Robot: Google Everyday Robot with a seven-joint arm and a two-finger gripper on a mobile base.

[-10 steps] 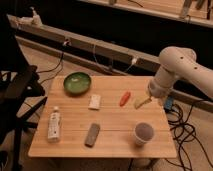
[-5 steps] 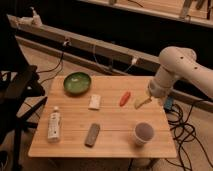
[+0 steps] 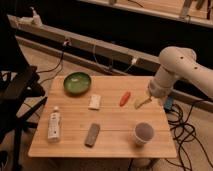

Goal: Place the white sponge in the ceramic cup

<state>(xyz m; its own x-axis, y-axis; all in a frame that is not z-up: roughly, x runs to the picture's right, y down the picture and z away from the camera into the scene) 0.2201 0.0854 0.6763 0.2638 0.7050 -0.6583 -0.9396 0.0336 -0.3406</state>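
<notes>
Over the wooden table [image 3: 110, 142], right side, the bent arm [image 3: 177, 65] points its pincer [image 3: 141, 102] downward, openness unclear

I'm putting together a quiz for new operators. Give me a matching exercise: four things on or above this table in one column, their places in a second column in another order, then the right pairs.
Things:
1. white sponge
2. ceramic cup
3. green bowl
4. end effector

Places:
A. near right corner of the table
B. far left part of the table
C. at the table's right side, just right of the orange-red object
D. mid-table, left of the orange-red object

Pairs: 1-D, 2-A, 3-B, 4-C.
</notes>
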